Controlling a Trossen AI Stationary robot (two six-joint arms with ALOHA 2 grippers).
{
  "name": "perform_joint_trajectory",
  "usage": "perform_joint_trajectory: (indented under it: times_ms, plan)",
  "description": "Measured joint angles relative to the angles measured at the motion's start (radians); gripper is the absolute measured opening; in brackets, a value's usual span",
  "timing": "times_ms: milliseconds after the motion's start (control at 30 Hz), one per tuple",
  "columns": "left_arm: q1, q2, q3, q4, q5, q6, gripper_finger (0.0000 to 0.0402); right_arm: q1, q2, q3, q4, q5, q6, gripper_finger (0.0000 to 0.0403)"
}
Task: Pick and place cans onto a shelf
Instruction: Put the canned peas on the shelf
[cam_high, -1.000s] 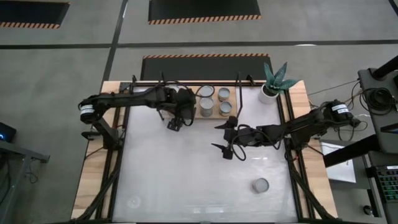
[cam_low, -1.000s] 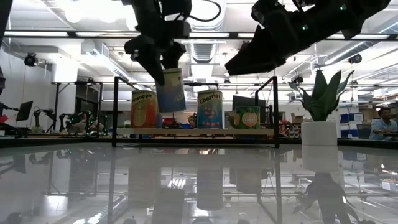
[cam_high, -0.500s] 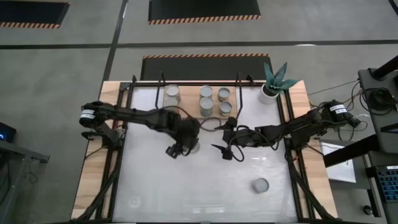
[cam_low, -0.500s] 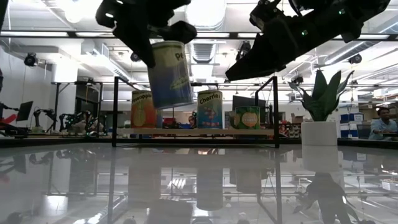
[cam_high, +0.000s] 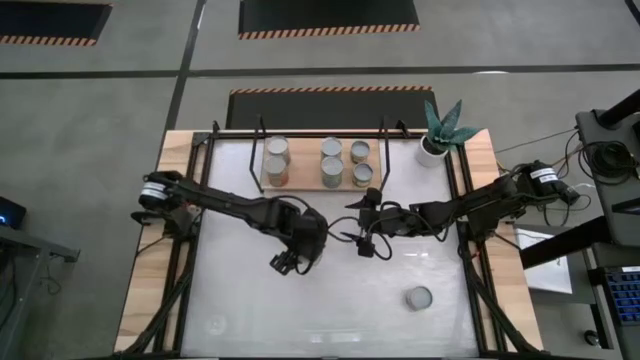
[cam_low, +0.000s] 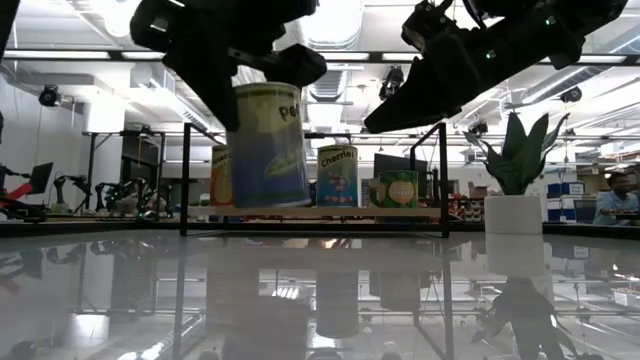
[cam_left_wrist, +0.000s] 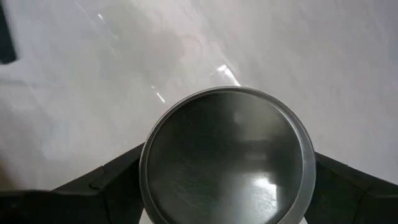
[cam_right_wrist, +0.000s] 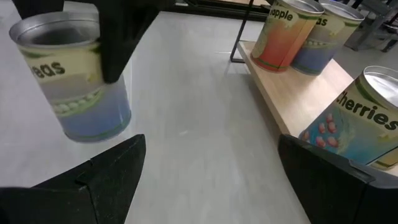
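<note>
My left gripper (cam_high: 297, 250) is shut on a blue-green can (cam_low: 265, 145) with a silvery lid (cam_left_wrist: 227, 155), and holds it above the middle of the white table. My right gripper (cam_high: 362, 225) hangs open and empty just to the can's right, at about the same height (cam_low: 400, 100). The wooden shelf (cam_high: 305, 183) stands at the far edge with several cans on it (cam_high: 331, 158). They include an orange one (cam_right_wrist: 283, 37) and a cherries can (cam_right_wrist: 348, 130). One more can (cam_high: 418, 298) stands on the table near the right front. My left gripper pinches the can's round side wall near its top rim (cam_left_wrist: 149, 180), between its two fingers. The fingers (cam_low: 215, 90) come from above and point down. The can hangs below them, roughly upright with its lid up, lifted clear of the table.
A white plant pot (cam_high: 432, 148) with a spiky green plant stands at the far right, beside the shelf. The shelf's black rods (cam_low: 184, 180) rise at its ends. The bare white tabletop (cam_high: 300, 310) stretches toward the near edge.
My left gripper has carried the can from just in front of the shelf toward the table's near edge, out over the middle of the table. The can has stayed lifted and roughly upright.
</note>
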Motion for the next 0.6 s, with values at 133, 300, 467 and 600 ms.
perform_joint_trajectory:
  times_ms: [133, 300, 467, 600]
  plan:
    - [0.003, 0.017, 0.000, 0.024, 0.023, 0.008, 0.0313, 0.000, 0.000, 0.000, -0.002, 0.000, 0.000, 0.0354]
    - [0.005, 0.029, 0.000, 0.025, 0.064, 0.000, 0.0313, 0.000, 0.000, 0.000, -0.004, 0.000, 0.000, 0.0354]
    - [0.010, 0.042, 0.000, 0.025, 0.101, -0.001, 0.0313, 0.000, 0.000, 0.000, -0.006, 0.000, 0.000, 0.0354]
    - [0.014, 0.047, 0.000, 0.025, 0.122, 0.007, 0.0313, 0.000, 0.000, 0.000, -0.006, 0.000, 0.000, 0.0354]
